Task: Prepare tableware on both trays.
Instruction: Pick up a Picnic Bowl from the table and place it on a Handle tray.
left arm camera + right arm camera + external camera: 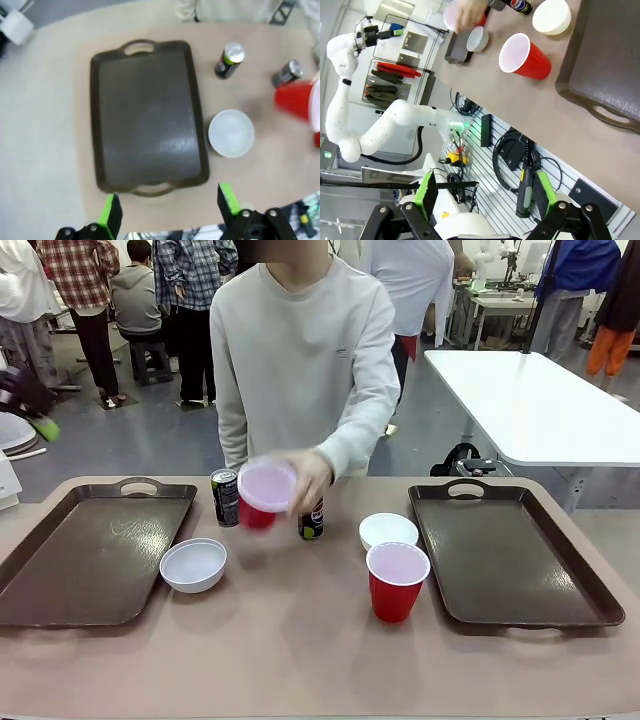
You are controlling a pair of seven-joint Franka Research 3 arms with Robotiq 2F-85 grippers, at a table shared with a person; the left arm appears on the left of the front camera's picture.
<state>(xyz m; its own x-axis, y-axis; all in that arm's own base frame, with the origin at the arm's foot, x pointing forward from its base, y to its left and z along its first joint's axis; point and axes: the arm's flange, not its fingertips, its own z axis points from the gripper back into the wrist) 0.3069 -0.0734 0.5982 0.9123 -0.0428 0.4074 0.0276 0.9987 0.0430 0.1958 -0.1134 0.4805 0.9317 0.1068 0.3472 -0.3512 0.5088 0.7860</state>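
At the left we see the left gripper [169,196] released, jaws wide with nothing between them, above the near end of the left tray [95,555]. That dark brown tray lies flat on the desk [300,660], its long axis running near to far, with a handle cutout at the far end. Just right of it sits a white bowl [193,564], mouth up. Farther back a dark can [226,497] stands upright. The person's hand [312,476] holds a red cup [264,488] tilted, white inside facing us, beside a second can [312,523]. Then come a second bowl [388,531], an upright second red cup [397,585] and the right tray [510,555], also lengthwise near to far. The right gripper [484,179] is released and empty.
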